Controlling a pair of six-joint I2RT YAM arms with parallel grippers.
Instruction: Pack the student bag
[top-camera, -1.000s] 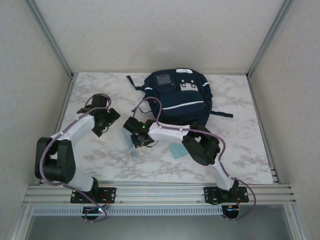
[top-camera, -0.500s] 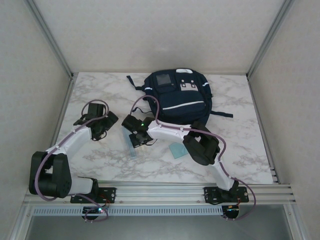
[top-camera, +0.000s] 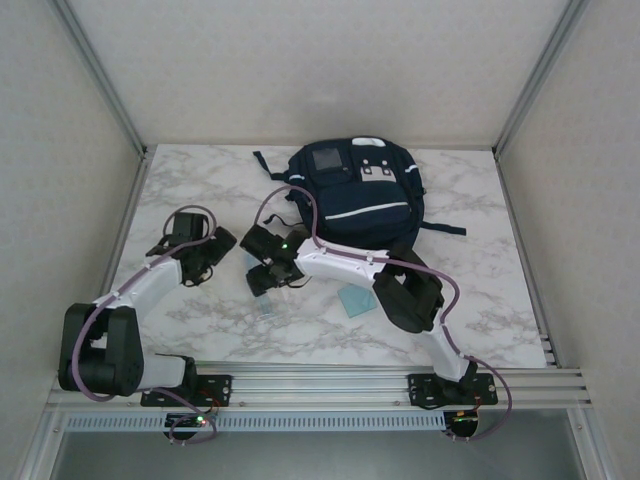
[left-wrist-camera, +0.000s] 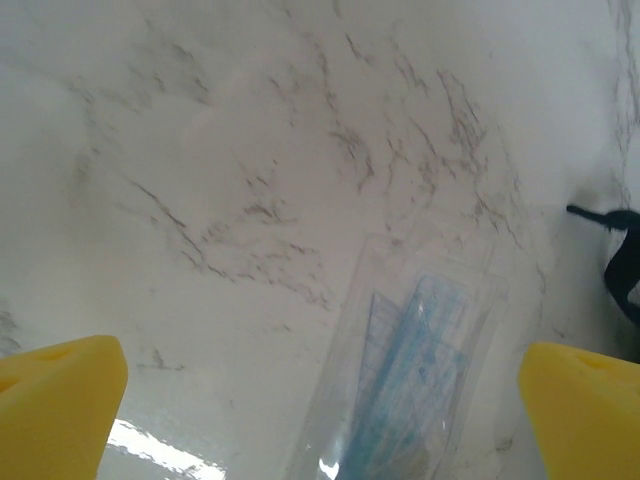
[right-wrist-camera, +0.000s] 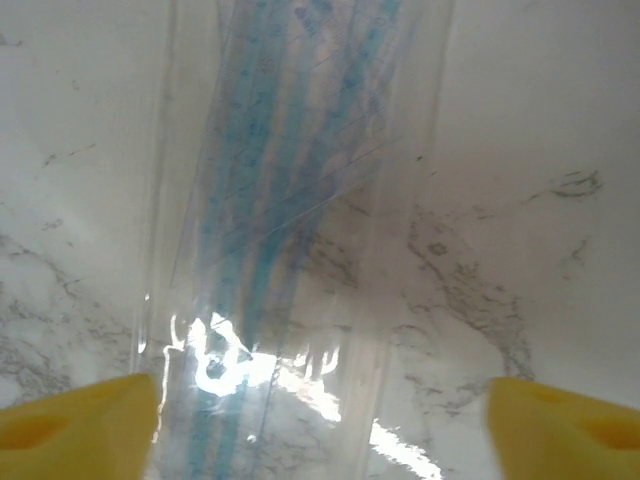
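- The big dark blue cloth student bag (top-camera: 350, 195) with white stripes lies flat on the white marble table (top-camera: 480, 290), at the top middle of the top view.
- The left gripper (left-wrist-camera: 320, 405) is wide apart. Its two yellow foam pads (left-wrist-camera: 60, 400) sit in the bottom corners of its wrist view, and it holds nothing.
- A long see-through plastic packet (left-wrist-camera: 420, 380) with blue pieces inside lies flat on the table between those pads.
- The right gripper (right-wrist-camera: 322, 425) is wide apart too, and its yellow fingertips (right-wrist-camera: 70, 425) sit in the bottom corners of its wrist view.
- The packet runs from the top of that view down between them, not squeezed.
- A small pale blue square (top-camera: 355, 300) lies in the lower middle of the top view, beside the right arm.
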